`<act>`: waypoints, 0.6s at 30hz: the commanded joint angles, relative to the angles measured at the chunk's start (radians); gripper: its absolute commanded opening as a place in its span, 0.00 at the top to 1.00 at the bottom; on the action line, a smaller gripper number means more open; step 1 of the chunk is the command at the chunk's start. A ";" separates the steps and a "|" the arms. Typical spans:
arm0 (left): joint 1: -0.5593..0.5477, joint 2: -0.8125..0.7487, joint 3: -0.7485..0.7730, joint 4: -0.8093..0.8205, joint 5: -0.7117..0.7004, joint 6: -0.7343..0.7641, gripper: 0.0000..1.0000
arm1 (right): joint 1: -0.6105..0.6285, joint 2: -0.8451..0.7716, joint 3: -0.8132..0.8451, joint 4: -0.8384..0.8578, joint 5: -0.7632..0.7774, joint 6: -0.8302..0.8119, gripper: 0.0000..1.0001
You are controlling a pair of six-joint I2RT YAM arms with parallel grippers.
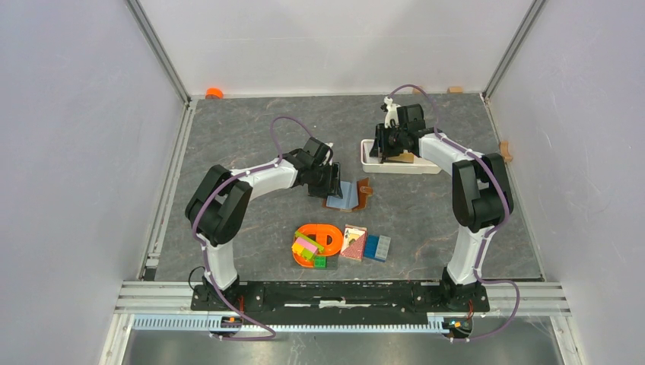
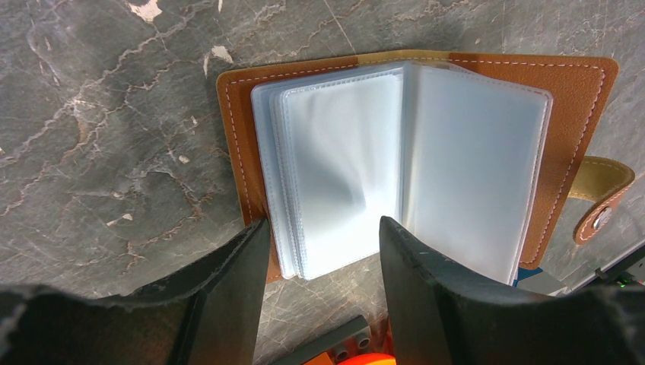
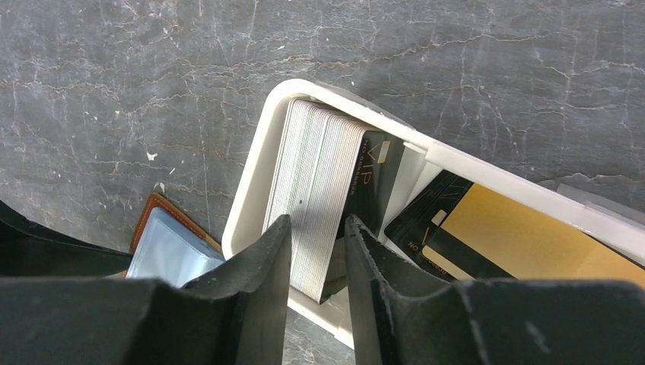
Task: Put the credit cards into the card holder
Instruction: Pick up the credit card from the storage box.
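Nearest me, the red ace-printed playing-card pack (image 1: 354, 242) and the blue plastic blocks (image 1: 377, 247) lay close together. They were no part of the job, but they sat at 5 o'clock of the work, where a low sweep of an arm could have scattered them.

Beyond them the small brown leather-look folding card holder (image 2: 578, 99) lay open flat on the grey marbled tabletop (image 2: 91, 152), its clear plastic sleeves (image 2: 471, 175) fanned upward. The left gripper (image 2: 325, 228) hung over its near edge, jaws wide apart and gripping nothing, straddling the left-hand sleeves. With nothing pinning the leather, I judged that a card pushed in could have slid the whole holder, or that the loose sleeves could have flopped shut.

Farther off, at 1 o'clock, the thin pale-edged credit cards (image 3: 316, 152) stood on edge as a thick stack in the white oblong plastic tray (image 3: 255, 175). The right gripper (image 3: 318, 224) was down at the stack, jaws nearly together; whether they pinched any cards I couldn't tell. The gap looked narrower than the stack, so it might have taken several cards at once or toppled the rest.
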 commanded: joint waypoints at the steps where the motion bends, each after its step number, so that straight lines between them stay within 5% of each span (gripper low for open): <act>1: -0.007 0.009 0.027 -0.007 0.010 0.038 0.39 | 0.004 -0.049 0.001 0.028 -0.046 0.008 0.65; 18: -0.010 0.012 0.025 -0.007 0.013 0.039 0.39 | 0.002 -0.058 -0.002 0.026 -0.044 0.004 0.99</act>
